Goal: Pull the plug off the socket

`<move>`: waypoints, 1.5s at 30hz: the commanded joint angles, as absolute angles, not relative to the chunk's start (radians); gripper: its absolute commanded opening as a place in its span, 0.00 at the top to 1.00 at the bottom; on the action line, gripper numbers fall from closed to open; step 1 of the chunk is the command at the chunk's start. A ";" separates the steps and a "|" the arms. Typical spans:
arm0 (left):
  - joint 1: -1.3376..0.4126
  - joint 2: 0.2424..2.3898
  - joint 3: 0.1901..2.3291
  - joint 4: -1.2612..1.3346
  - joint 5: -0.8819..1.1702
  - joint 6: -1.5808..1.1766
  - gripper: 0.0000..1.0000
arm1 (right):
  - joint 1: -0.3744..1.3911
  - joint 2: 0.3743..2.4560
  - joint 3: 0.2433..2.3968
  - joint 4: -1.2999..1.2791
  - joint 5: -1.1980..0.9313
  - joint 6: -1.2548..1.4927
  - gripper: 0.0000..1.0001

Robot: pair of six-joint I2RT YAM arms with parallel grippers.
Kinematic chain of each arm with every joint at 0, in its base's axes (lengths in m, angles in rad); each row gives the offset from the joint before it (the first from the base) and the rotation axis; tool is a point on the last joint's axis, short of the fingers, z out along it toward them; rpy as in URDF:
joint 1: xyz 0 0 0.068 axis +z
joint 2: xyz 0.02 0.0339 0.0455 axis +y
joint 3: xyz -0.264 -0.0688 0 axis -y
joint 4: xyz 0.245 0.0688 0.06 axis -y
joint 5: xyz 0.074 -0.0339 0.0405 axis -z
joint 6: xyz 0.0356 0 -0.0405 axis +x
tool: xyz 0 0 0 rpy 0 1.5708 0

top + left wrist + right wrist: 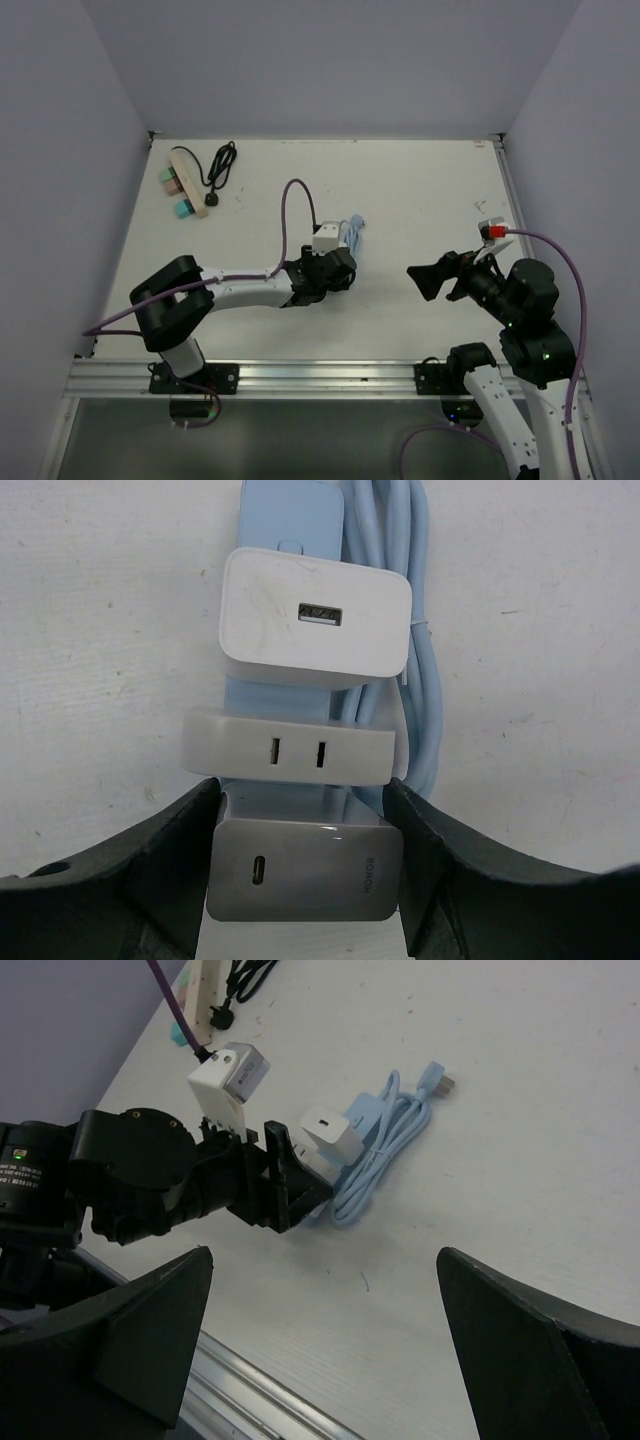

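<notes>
plug (300,875) nearest, two adapters (315,615) behind, all on socket strip (290,510); cable (420,730) right.

A beige power strip (190,182) lies on the white tabletop (420,180), well beyond and left of the left pincer (342,262). A coiled black cord (221,163) sits just beside the strip.
</notes>
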State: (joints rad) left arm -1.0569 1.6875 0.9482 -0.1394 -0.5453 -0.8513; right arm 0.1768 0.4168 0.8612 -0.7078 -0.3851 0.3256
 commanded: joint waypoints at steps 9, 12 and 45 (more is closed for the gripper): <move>-1.146 1.632 0.995 -0.351 -0.433 -0.928 0.03 | 0.176 0.411 0.776 -0.686 -0.423 0.410 0.01; -1.146 1.608 1.006 -0.367 -0.440 -0.922 0.02 | 0.178 0.422 0.746 -0.661 -0.448 0.437 0.01; -1.146 1.180 0.795 -0.399 -0.535 -0.904 0.00 | 0.178 0.564 0.526 -0.489 -0.420 0.634 0.01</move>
State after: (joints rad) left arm -1.1439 1.2129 0.8265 -0.4202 -0.5175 -0.8986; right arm 0.1768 0.5545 0.5407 -0.5270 -0.4362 0.6048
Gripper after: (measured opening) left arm 0.994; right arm 0.987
